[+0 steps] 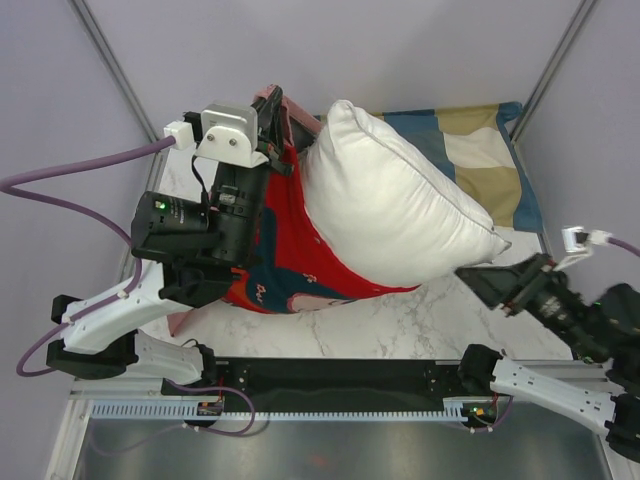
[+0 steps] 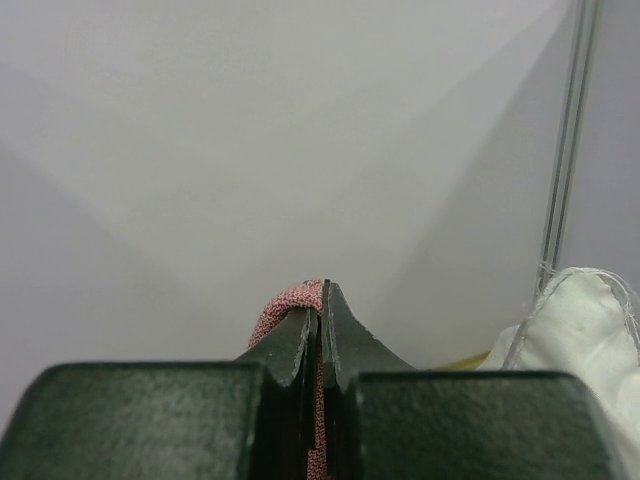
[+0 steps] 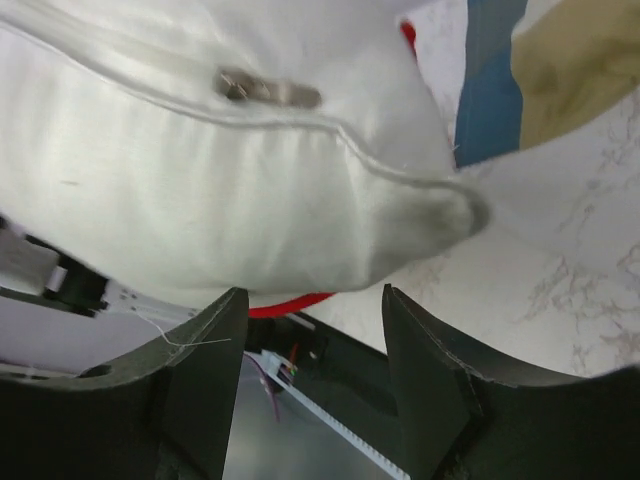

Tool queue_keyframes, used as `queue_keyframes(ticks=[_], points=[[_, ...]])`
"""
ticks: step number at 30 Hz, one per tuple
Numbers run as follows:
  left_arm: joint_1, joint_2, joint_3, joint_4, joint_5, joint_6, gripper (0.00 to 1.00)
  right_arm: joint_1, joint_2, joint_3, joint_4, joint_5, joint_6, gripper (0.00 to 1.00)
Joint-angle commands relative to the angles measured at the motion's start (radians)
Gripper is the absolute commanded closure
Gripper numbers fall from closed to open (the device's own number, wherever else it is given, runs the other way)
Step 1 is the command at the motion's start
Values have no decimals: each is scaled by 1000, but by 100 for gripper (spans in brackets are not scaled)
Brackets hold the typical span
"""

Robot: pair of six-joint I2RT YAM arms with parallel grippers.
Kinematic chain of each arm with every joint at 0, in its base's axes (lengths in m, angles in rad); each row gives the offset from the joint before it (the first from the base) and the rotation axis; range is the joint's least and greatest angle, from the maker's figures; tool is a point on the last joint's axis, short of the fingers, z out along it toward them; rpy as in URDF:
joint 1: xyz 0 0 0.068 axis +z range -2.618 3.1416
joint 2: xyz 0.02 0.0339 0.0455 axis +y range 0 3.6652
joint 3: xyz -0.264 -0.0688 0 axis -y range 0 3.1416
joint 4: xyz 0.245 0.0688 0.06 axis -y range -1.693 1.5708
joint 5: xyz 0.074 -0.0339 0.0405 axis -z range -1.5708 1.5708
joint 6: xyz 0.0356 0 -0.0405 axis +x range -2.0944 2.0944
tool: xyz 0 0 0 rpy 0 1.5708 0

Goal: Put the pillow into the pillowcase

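- Pillow [image 1: 400,215]: big, plump, plain white, with a piped seam. A zipper pull shows on the seam in the right wrist view.
- Pillowcase [image 1: 290,260]: red with a dark-blue and orange cartoon print. The pink back shows at its top edge and near-left corner.
- The pillow lies diagonally mid-bench, with its left and near part on the pillowcase. Its far-right part overlaps the checked cloth [image 1: 490,160], and its right corner hangs over bare marble bench [image 1: 400,320].
- Can't tell whether the pillow's left end is inside the case mouth or just on top.
- Left pincer [image 1: 272,115]: clamped tight on the case's pink top edge and held up at far left. Fabric bunches between the fingers [image 2: 300,345] in the left wrist view, and the pillow sits just to its right.
- Right pincer [image 1: 485,283]: jaws apart, holding nothing, just beside the pillow's right corner. In its wrist view the corner sits just past the fingertips [image 3: 225,320], with no contact visible.
- A red sliver of pillowcase shows under the pillow there.
- Count: 1 white pillow, 1 pillowcase, 1 checked cloth, 2 pincers.
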Motion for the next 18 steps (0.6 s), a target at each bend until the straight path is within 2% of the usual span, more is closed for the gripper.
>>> queue_keyframes(ticks=[1, 5, 18], points=[[6, -36, 45, 122, 82, 36, 96, 0, 88, -116, 53, -124, 27, 36], [6, -42, 43, 113, 84, 28, 96, 2, 95, -213, 133, -96, 70, 36], [6, -62, 46, 99, 90, 7, 96, 0, 158, -302, 282, 37, 120, 33]])
